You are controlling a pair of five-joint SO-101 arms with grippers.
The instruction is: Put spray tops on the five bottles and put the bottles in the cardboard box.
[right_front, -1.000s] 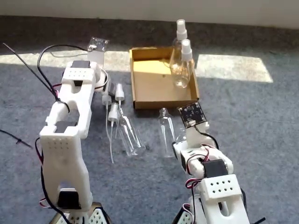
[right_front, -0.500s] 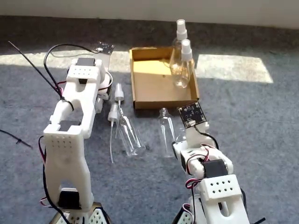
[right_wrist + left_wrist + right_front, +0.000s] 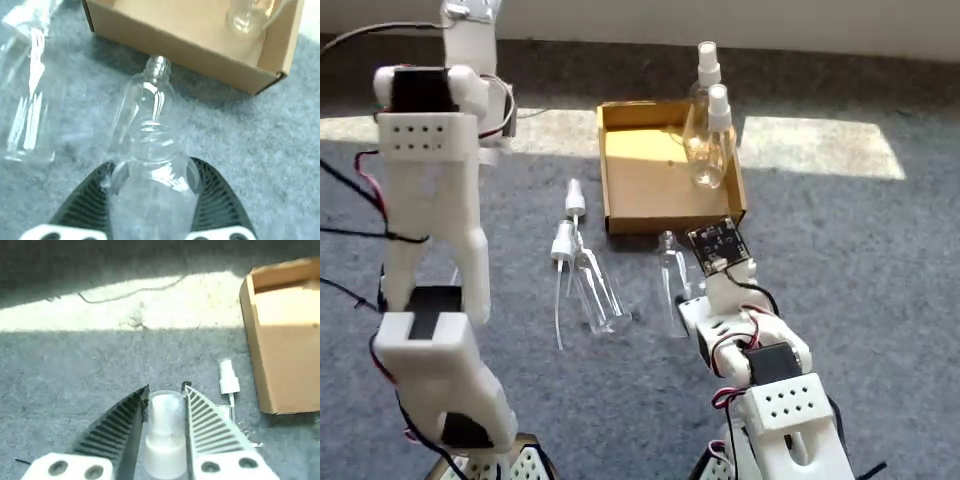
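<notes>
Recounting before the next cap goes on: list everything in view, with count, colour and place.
capped bottles: two, clear with white tops, upright, one inside the box, one at its far corner
uncapped bottles: two, clear, lying on the carpet before the box
held bottle: one, clear, uncapped, in the right end effector
loose spray tops: two, white, on the carpet near one lying bottle
held spray top: one, white, in the left end effector
box: one, brown cardboard, open
carpet: one, grey
left end effector: one, black, raised, shut on the spray top
right end effector: one, black, low, shut on the bottle
</notes>
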